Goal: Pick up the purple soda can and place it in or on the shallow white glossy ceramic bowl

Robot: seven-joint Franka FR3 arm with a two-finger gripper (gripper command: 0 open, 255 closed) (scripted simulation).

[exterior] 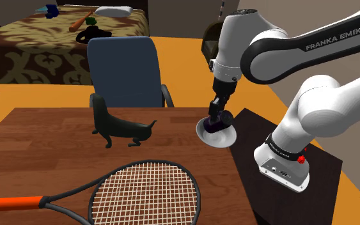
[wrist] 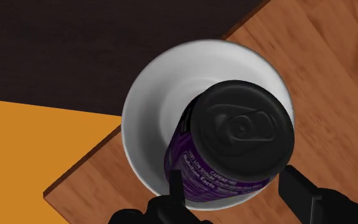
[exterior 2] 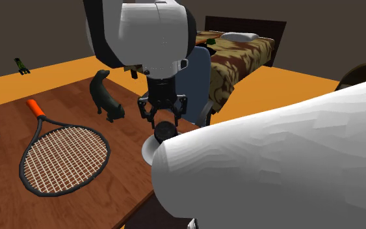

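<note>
At the corner of the brown wooden table (wrist: pixel 327 76), beside the dark stand (exterior: pixel 322 169), a purple soda can with a black lid (wrist: pixel 241 130) lies tilted inside a shallow white glossy bowl (wrist: pixel 147 121). Just above it, the black gripper (wrist: pixel 234 184) holds its fingers (wrist: pixel 176 191) spread apart.

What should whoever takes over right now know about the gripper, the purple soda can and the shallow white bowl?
Gripper: low over the bowl, right at the can. Whether it grips the can or has let go cannot be told.
Things: the purple soda can with black top is inside the shallow glossy white bowl, which sits at a corner of the wooden table.
Done: can is in the bowl.
Left: confirm release, then probably lift straight up and check that the can stays put.
</note>
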